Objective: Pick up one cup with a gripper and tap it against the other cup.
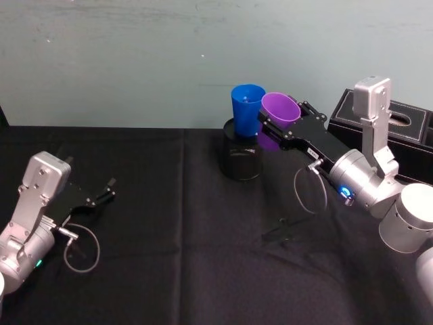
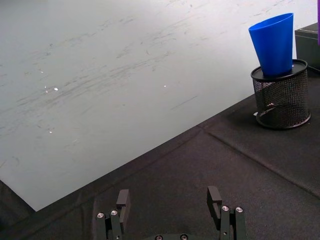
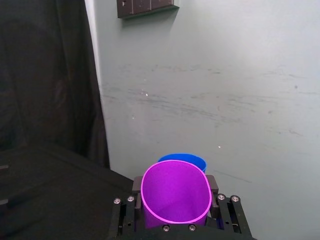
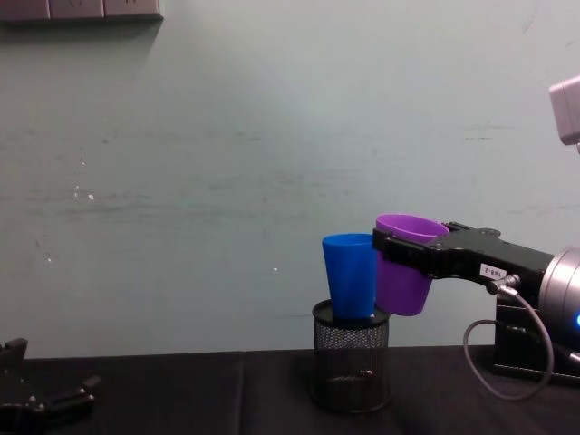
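My right gripper (image 1: pixel 284 116) is shut on the purple cup (image 1: pixel 281 108) and holds it upright in the air. The blue cup (image 1: pixel 247 112) stands on top of an upturned black mesh pen holder (image 1: pixel 242 159) at the back of the table. In the chest view the purple cup (image 4: pixel 405 272) sits right against the blue cup (image 4: pixel 350 276), their sides meeting near the rims. The right wrist view shows the purple cup (image 3: pixel 175 197) between the fingers, with the blue cup's rim (image 3: pixel 182 159) just behind it. My left gripper (image 1: pixel 105 189) rests open at the table's left side, far from both cups.
A black tissue box (image 1: pixel 399 125) stands at the back right, behind my right arm. A black cloth (image 1: pixel 169 257) covers the table. A pale green wall (image 1: pixel 135 54) rises directly behind the pen holder. A grey cable loops beside each wrist.
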Controlling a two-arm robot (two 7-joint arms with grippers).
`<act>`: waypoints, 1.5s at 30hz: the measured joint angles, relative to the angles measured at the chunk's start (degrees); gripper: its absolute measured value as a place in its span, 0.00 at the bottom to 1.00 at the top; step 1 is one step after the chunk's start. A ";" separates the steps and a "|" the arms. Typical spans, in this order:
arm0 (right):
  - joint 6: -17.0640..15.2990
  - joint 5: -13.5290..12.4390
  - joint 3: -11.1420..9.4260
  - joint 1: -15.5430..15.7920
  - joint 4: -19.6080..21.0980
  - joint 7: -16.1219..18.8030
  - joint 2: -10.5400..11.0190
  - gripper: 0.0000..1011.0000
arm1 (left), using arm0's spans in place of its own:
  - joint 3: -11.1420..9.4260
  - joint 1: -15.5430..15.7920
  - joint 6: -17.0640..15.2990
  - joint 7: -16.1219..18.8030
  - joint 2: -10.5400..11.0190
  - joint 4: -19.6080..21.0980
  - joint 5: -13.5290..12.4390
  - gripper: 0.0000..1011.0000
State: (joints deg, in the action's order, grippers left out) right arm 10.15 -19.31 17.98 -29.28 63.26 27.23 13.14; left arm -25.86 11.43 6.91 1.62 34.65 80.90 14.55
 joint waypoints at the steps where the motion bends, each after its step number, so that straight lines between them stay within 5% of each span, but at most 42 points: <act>1: 0.00 0.00 0.00 0.00 0.00 0.00 -0.01 0.73 | 0.00 0.00 0.00 0.00 0.00 0.00 0.00 1.00; 26: -0.04 0.04 -0.06 -0.06 -0.08 0.04 -0.08 0.73 | 0.00 0.00 0.00 0.00 0.00 0.00 0.00 1.00; 45: -4.39 -0.97 0.13 7.51 10.55 -1.39 3.94 0.73 | 0.00 0.00 0.00 0.00 0.00 0.00 0.00 1.00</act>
State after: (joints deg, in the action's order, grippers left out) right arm 5.76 -20.27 18.11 -21.78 73.81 25.83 17.08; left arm -25.86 11.43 6.91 1.62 34.65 80.90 14.55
